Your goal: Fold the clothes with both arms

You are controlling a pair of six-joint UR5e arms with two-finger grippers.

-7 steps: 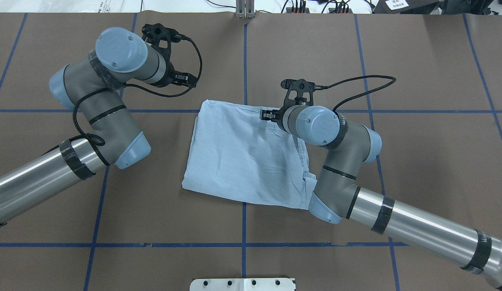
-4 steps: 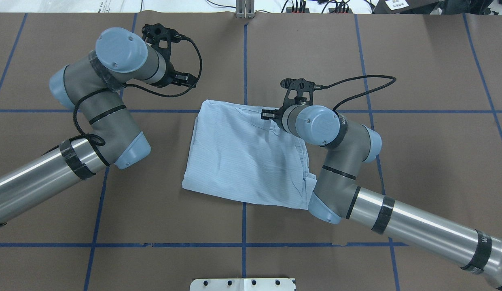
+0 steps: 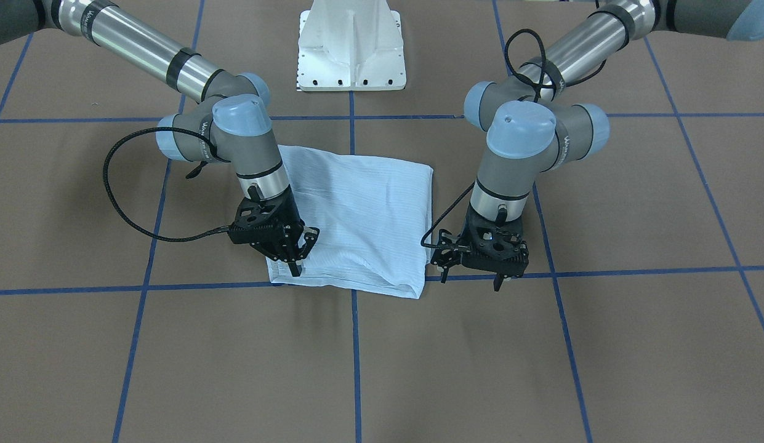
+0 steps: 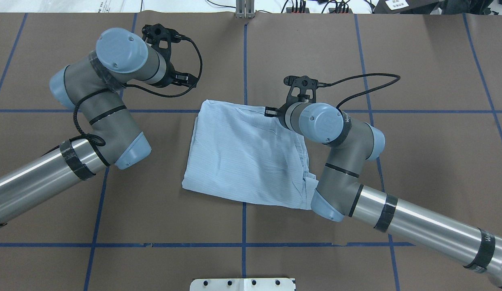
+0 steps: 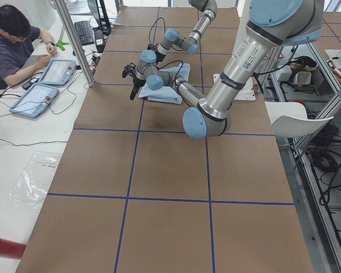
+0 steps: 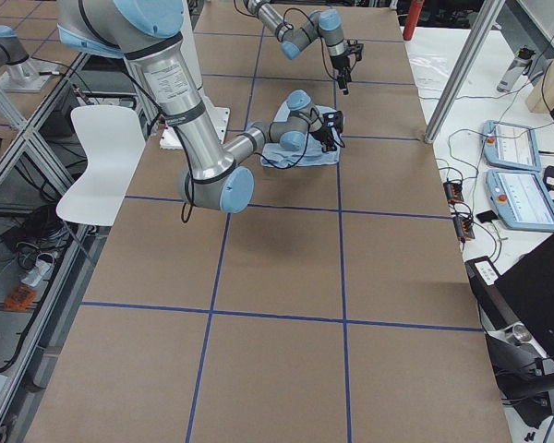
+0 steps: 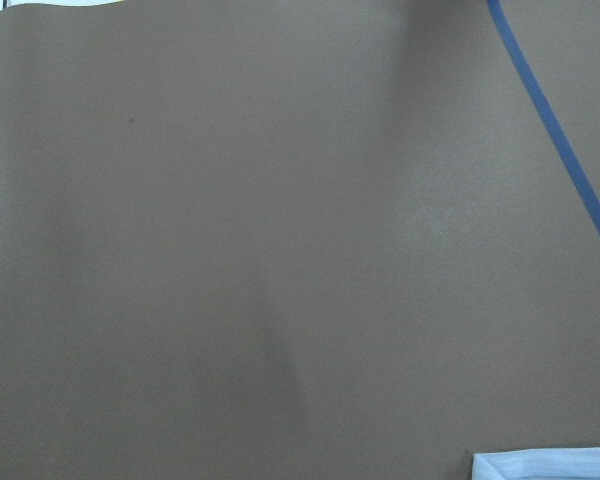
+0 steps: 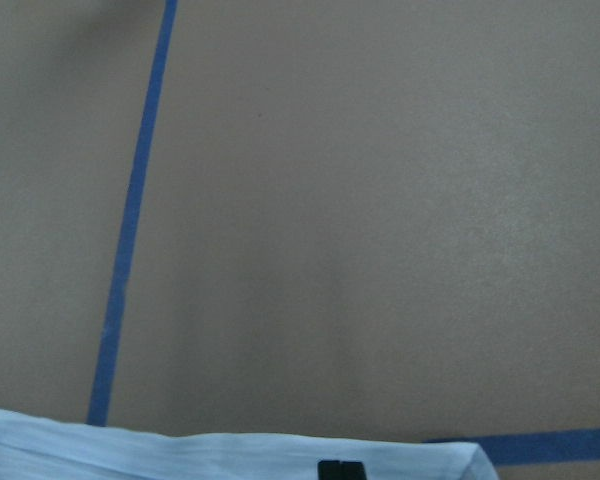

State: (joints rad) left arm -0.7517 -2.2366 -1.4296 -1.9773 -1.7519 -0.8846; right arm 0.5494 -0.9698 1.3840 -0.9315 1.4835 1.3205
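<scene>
Pale-blue pinstriped cloth, the shirt (image 4: 242,157), lies folded into a rough rectangle in the middle of the brown bench (image 4: 416,161). It covers the centre line of blue tape (image 4: 244,60), and its far edge lies along a cross line. Its long axis runs across the bench from the robot's left to its right, skewed so that the right end sits a little nearer the robot. The pinstripes follow that axis. The left end is a smooth closed fold, while layered loose edges bunch at the right end. Collar, buttons and cuffs do not show, so I cannot tell which way the garment heads. The right gripper (image 3: 297,257) is down at the shirt's far right corner, and the right wrist view shows one black fingertip (image 8: 340,469) over the cloth edge. I cannot tell whether those jaws pinch the fabric. The left gripper (image 3: 471,278) hangs over bare bench just beside the far left corner, its jaws spread wide and holding nothing. White lettering (image 3: 204,136) on the wrist housings is too small to read.
</scene>
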